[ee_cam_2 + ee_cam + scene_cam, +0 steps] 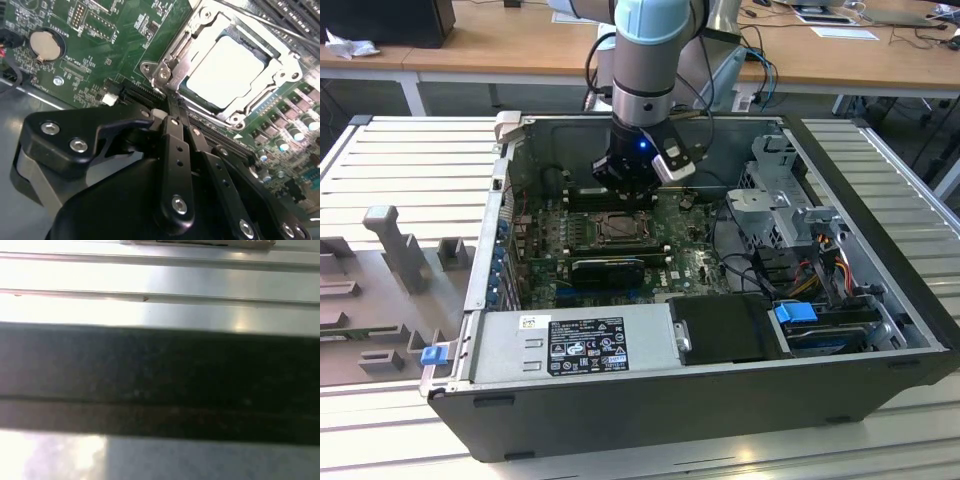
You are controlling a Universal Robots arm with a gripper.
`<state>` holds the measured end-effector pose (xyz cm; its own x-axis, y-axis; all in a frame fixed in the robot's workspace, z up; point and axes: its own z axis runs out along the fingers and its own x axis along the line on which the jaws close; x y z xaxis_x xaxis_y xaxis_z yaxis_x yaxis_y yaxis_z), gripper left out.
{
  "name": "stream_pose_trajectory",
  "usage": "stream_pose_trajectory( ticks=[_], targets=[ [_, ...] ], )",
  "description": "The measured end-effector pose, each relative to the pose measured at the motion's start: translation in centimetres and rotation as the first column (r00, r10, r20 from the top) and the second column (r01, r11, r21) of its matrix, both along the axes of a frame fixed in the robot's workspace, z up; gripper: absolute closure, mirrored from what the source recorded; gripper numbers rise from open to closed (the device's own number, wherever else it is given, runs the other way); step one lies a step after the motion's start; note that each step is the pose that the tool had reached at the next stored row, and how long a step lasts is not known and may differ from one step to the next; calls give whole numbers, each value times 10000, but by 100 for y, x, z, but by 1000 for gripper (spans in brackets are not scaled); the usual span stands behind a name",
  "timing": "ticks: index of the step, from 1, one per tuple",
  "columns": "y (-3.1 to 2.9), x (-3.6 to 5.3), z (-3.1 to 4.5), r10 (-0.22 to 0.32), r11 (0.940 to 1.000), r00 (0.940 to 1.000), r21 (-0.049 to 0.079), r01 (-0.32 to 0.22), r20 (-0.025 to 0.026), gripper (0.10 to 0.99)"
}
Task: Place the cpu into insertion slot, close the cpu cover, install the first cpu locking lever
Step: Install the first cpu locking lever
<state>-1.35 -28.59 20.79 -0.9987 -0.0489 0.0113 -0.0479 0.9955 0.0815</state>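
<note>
As seen in the exterior view: the arm [645, 60] is lowered into an open case [720, 400] that is laid on a ribbed table [410, 160].
Gripper: the gripper [625, 188] is held just above the board [550, 240], at 12 o'clock from the slot [617, 229] in the exterior view.
Fingers: in the second wrist view the fingers [176, 150] are drawn narrow, tips close together, and nothing is seen held between them.
Gripper tip: the tip [174, 116] is placed just beside a corner of the cover [172, 62]; contact cannot be told.
Cpu: the cpu [225, 70] is seated flat in the slot, its pale face shown through the cover's window.
Cover: it is laid down over the cpu's edges.
Lever: a thin rod [260, 22] is seen along the cover's far side; whether it is latched cannot be told.
Other parts: a coin cell [46, 44] is set on the board, well apart from the slot; a power supply [575, 345] is mounted at 6 o'clock from the slot in the exterior view.
</note>
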Motion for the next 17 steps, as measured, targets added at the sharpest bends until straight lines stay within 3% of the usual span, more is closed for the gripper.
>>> stream_pose_trajectory(
  ticks=[2,17],
  targets=[
    [0,0,78,1,10000,10000,-3,-1,-1,980],
    [-69,0,82,0,10000,10000,-5,0,0,980]
  ],
)
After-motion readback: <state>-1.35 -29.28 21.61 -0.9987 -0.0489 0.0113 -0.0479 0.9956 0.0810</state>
